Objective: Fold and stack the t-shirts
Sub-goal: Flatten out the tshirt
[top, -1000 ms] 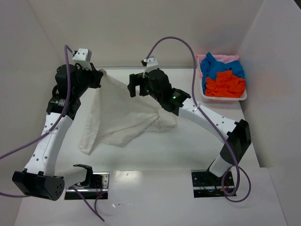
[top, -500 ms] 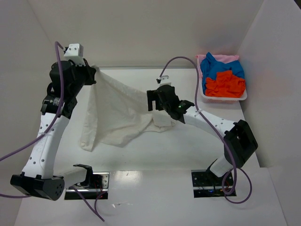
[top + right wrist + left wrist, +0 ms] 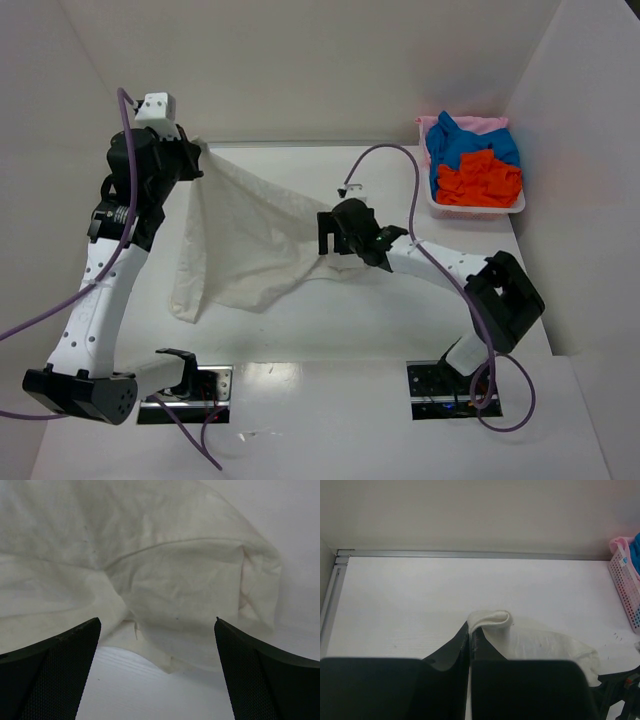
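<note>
Off-white t-shirt (image 3: 250,240) hangs from left gripper (image 3: 198,160), which is pinched tight on one corner; the rest trails onto the table (image 3: 330,330). Right gripper (image 3: 326,232) gapes wide and empty beside bunched cloth. We judge it light and limp; best taken at a hem.

White arms (image 3: 95,300), black joints (image 3: 505,300) and hands (image 3: 203,160), purple cables (image 3: 412,200).
</note>
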You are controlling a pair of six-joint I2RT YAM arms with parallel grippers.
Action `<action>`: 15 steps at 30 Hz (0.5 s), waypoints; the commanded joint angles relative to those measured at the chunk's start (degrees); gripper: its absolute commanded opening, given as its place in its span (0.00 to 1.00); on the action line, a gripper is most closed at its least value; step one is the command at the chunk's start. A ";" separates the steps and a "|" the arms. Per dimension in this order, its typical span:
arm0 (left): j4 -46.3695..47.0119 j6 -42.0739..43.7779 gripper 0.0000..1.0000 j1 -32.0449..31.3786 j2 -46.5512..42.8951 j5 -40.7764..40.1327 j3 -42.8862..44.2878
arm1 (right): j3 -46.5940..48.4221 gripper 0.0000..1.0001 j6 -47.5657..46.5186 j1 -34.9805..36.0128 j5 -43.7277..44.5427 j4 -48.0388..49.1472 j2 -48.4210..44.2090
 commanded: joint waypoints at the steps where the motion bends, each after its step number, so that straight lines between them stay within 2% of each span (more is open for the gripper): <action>1: 3.63 -0.99 0.00 0.28 -0.67 -1.26 1.52 | -0.28 1.00 2.91 1.41 1.62 3.28 2.04; 15: 3.63 0.16 0.00 0.28 -1.20 -1.26 1.52 | -3.08 1.00 3.97 1.42 5.67 0.38 6.09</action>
